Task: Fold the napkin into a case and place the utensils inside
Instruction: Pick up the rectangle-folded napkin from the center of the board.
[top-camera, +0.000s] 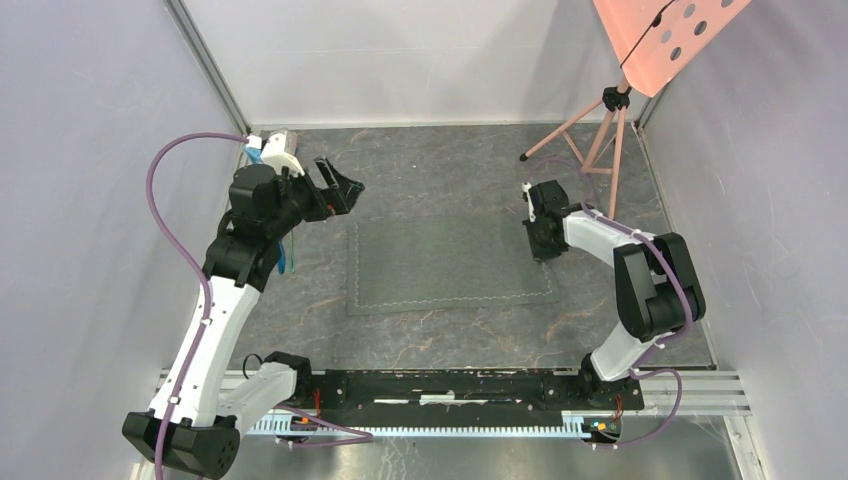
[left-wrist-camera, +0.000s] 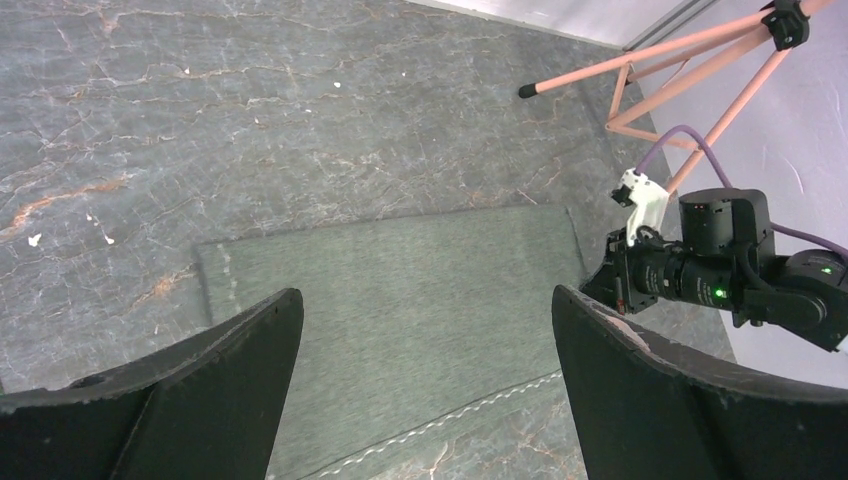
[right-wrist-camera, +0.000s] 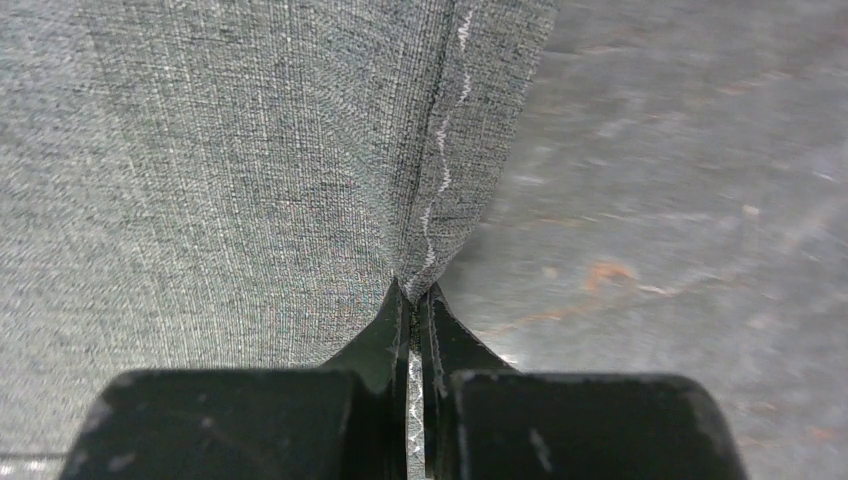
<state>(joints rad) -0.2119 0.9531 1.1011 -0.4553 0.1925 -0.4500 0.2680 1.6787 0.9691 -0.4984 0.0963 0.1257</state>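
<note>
The dark grey napkin (top-camera: 450, 265) lies flat on the marbled table, its pale stitching along the edges. My right gripper (top-camera: 543, 240) is at the napkin's right edge; in the right wrist view the gripper (right-wrist-camera: 412, 290) is shut on a pinched fold of the napkin (right-wrist-camera: 250, 150) by the stitched hem. My left gripper (top-camera: 340, 190) hovers open and empty above the napkin's far left corner; its wrist view shows the napkin (left-wrist-camera: 400, 300) between the gripper's (left-wrist-camera: 425, 295) wide-spread fingers (left-wrist-camera: 200, 400). A slim blue strip (top-camera: 283, 258), perhaps the knife, shows beside the left arm. The fork is hidden.
A pink tripod stand (top-camera: 600, 130) with a perforated pink panel (top-camera: 670, 30) stands at the back right. A white and grey block (top-camera: 280, 150) sits at the back left corner. White walls enclose three sides; a metal rail (top-camera: 450, 390) runs along the near edge.
</note>
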